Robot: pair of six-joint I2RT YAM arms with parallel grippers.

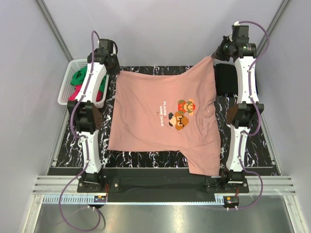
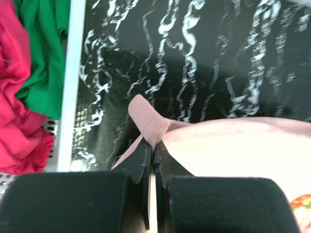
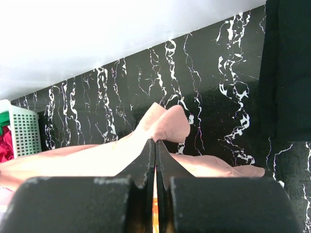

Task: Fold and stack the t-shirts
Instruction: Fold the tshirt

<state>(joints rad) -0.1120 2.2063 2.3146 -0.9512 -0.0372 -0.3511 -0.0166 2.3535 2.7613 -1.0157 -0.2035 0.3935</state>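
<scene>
A salmon-pink t-shirt (image 1: 155, 116) with a pixel-art figure and white text lies spread over the black marbled table (image 1: 141, 158), chest up. My left gripper (image 1: 115, 68) is shut on its far left corner; in the left wrist view the hem (image 2: 148, 119) pokes out between the closed fingertips (image 2: 154, 146). My right gripper (image 1: 218, 53) is shut on the far right corner, lifted a little; the pinched cloth (image 3: 167, 124) bunches above the fingertips (image 3: 155, 143). Green (image 1: 79, 76) and magenta-red (image 1: 77, 92) t-shirts lie in a basket at the left. A black t-shirt (image 1: 226, 80) lies at the far right.
The white mesh basket (image 1: 64, 90) stands on the table's far left corner, and its rim shows in the left wrist view (image 2: 68, 97). Grey walls close in the back and sides. A metal rail (image 1: 160, 184) runs along the near edge.
</scene>
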